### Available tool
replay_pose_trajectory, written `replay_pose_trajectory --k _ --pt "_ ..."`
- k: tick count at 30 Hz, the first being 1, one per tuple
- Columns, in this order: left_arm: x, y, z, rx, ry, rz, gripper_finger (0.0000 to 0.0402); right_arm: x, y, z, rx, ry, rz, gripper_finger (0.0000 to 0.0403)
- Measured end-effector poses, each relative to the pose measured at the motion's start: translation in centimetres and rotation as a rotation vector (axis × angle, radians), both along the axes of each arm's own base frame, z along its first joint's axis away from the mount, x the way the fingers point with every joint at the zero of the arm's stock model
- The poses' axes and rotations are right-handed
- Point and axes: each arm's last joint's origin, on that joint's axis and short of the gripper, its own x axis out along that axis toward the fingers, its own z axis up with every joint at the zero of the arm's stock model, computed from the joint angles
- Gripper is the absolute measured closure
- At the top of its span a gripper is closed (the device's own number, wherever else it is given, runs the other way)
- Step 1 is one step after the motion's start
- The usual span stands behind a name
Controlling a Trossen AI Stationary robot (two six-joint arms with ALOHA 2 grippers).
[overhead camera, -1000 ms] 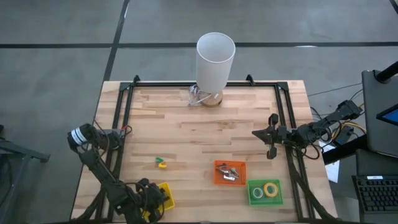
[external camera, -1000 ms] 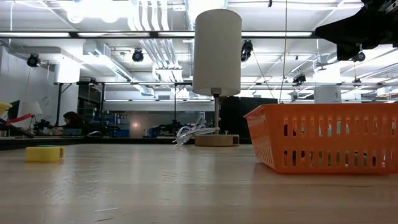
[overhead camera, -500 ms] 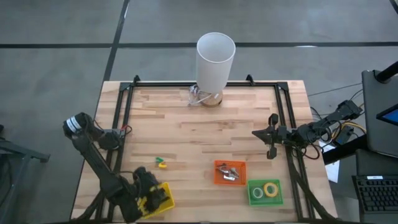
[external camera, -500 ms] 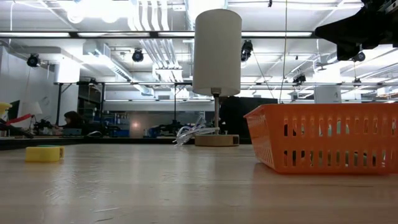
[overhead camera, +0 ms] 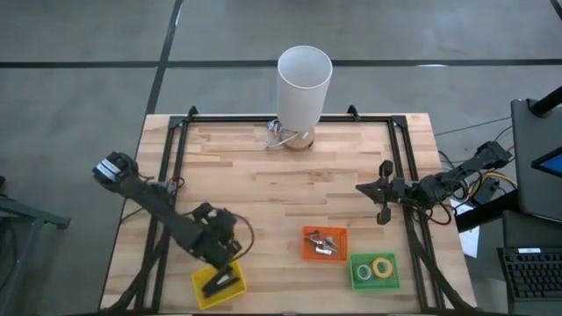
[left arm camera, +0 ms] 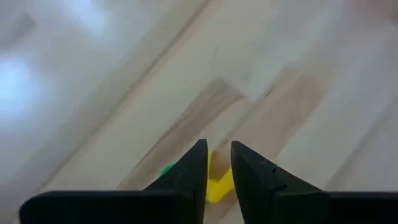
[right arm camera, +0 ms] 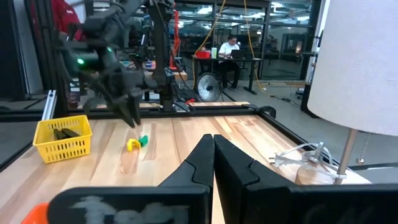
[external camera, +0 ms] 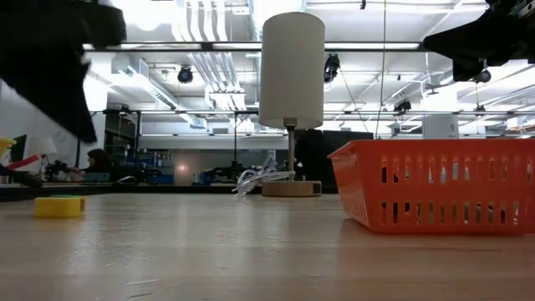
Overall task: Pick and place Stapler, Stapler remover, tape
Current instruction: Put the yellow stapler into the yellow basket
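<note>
Left gripper (overhead camera: 221,239) hovers above the near-left part of the table (overhead camera: 290,167), just beyond the yellow basket (overhead camera: 219,283). Its fingers (left arm camera: 193,168) stand a narrow gap apart with nothing between them.

Stapler (overhead camera: 218,283) lies in the yellow basket, a dark bar set on a diagonal across it. Two tape rolls, one whitish and one yellow (overhead camera: 376,268), sit in the green tray (overhead camera: 375,281) at the near right. Orange basket (overhead camera: 324,244) beside that tray holds small metallic bits; too small to name.

Key relation: a small yellow-and-green piece (right arm camera: 138,143) lies on the bare wood directly ahead of the left gripper, almost under the fingertips in the left wrist view. Left arm is far nearer to it than the right. It could be the staple remover or stacked tape; shape and long axis cannot be made out, since the fingers cover most of it.

Right gripper (overhead camera: 383,191) waits at the right edge, fingers pressed together, nothing in them. A lamp (overhead camera: 303,83) stands at the far edge.

In the low view the left arm is only a dark blur at the upper left.
</note>
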Motion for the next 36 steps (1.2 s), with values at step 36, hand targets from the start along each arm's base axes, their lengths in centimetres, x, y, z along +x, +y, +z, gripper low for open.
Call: replay_pose_trajectory --k 36 --pt "-0.9 3.1 -6.2 -0.15 0.058 -0.014 0.0301 0.0 0.0 0.0 0.002 -0.001 0.0 0.0394"
